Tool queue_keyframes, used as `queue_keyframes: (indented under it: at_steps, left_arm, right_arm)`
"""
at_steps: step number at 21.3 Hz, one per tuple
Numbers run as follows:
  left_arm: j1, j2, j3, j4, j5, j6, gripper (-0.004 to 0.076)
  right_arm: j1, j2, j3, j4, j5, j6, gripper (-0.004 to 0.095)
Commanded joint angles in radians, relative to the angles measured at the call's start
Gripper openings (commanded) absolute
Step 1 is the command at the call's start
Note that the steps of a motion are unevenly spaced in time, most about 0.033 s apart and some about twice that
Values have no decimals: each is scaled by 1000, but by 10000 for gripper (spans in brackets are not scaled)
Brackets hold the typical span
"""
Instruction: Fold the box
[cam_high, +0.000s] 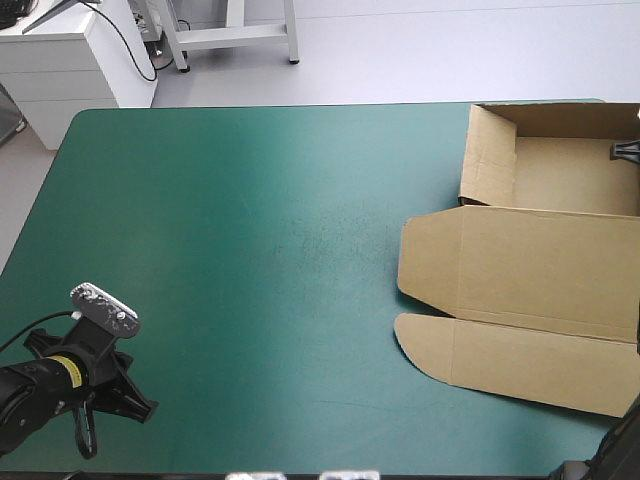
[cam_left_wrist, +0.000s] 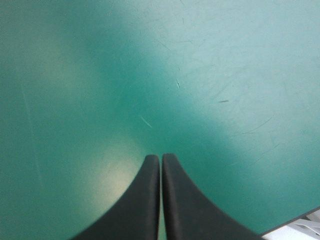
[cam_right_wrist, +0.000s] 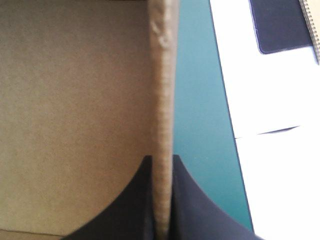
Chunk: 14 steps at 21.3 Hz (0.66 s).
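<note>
Board is sitting pinched between the right jaws, which are gripping a raised wall (cam_right_wrist: 162, 100) of the box (cam_high: 560, 250), the black fingers (cam_right_wrist: 195, 210) all but meeting on either side of its edge. The box's brown floor (cam_right_wrist: 75, 100) is lying on one side of that wall and a strip of teal-green cover (cam_right_wrist: 200, 100) on the other, with the desk's edge running just beyond.

Seen from above, the box is occupying the desk (cam_high: 250, 250) at 3 o'clock. Its tray (cam_high: 570, 170), walls raised, is sitting at 2 o'clock by the far edge. The lid (cam_high: 500, 270) is lying flat toward 4 o'clock, its rounded flap (cam_high: 500, 360) reaching toward the near edge.

The left jaws are resting closed, fingers (cam_left_wrist: 145, 200) pressed together in one arch over the cover. They are hanging at 7 o'clock by the desk's near-left corner, well apart from the box.
</note>
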Motion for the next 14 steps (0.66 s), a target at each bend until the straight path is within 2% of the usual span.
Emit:
queue_keyframes:
  at_steps: [1, 2, 4, 6, 7, 8, 9, 10, 14]
  left_arm:
    - [-2, -1, -21, 21, -4, -2, -8]
    - [-2, -1, -21, 21, -4, -2, -8]
    - [-2, -1, -21, 25, -4, -2, -8]
    - [-2, -1, -21, 27, -4, -2, -8]
    - [-2, -1, -21, 27, -4, -2, -8]
    - [-2, -1, -21, 27, -4, -2, -8]
    - [-2, -1, -21, 27, -4, -2, -8]
    - [-2, -1, -21, 27, -4, -2, -8]
    - [-2, -1, -21, 27, -4, -2, -8]
  right_arm:
    - [-78, -30, -34, 50, -19, -8, -17]
    - [-90, -25, -34, 56, -19, -6, -7]
    - [-100, -11, -30, 44, -23, -1, 97]
    - [-101, 0, -30, 42, -36, -1, 325]
    - [-101, 2, -30, 41, -41, 3, 500]
    - [-101, 2, -30, 39, -45, 13, 563]
    - [-101, 2, -30, 34, -63, 17, 679]
    - [-101, 2, -30, 28, -67, 19, 713]
    - [-101, 2, -30, 10, -72, 43, 713]
